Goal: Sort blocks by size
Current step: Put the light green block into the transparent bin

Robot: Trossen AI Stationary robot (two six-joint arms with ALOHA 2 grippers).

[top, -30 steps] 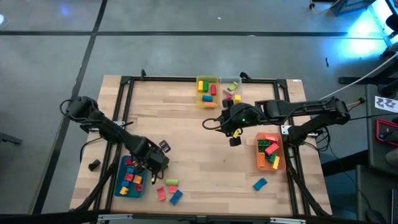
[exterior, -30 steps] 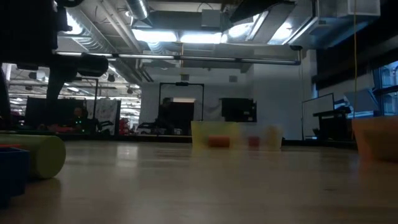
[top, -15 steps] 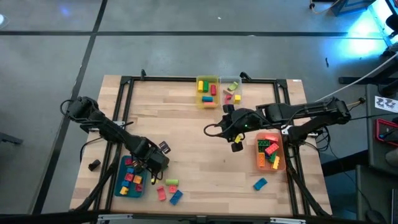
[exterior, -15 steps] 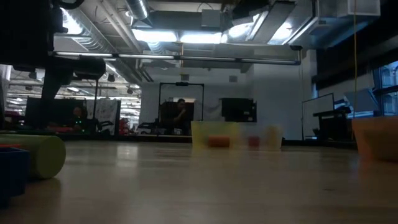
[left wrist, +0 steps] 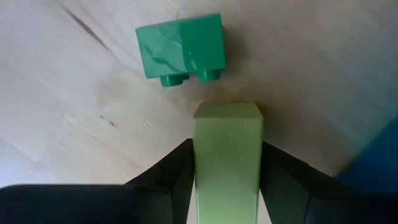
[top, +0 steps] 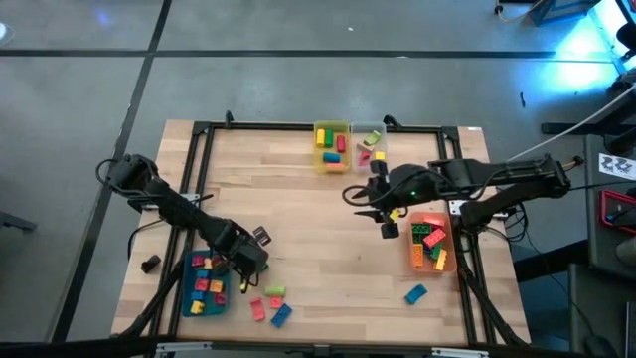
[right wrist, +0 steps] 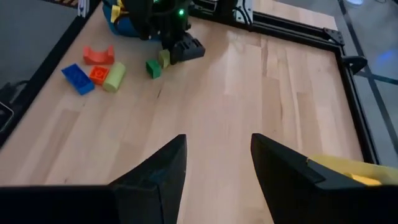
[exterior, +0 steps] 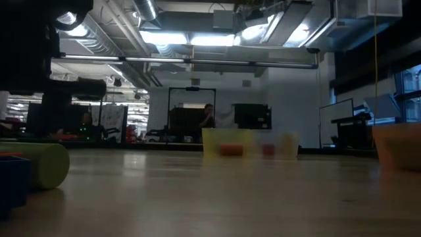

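- Clamping a pale green block [left wrist: 226,155] between the left gripper [left wrist: 225,163] jaws, flat sides pressed by both fingers.
- Hovering just short of a dark green two-stud brick [left wrist: 181,47] lying on the table ahead of the jaws.
- Judging both as light, rigid, smooth plastic; gripping across flat faces, not studs.
- Holding the right gripper [right wrist: 214,163] parted and empty beside the orange bin [top: 417,261].

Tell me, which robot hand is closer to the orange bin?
Right. The right hand hangs just beside the orange bin; the left hand is across the table by the teal bin.
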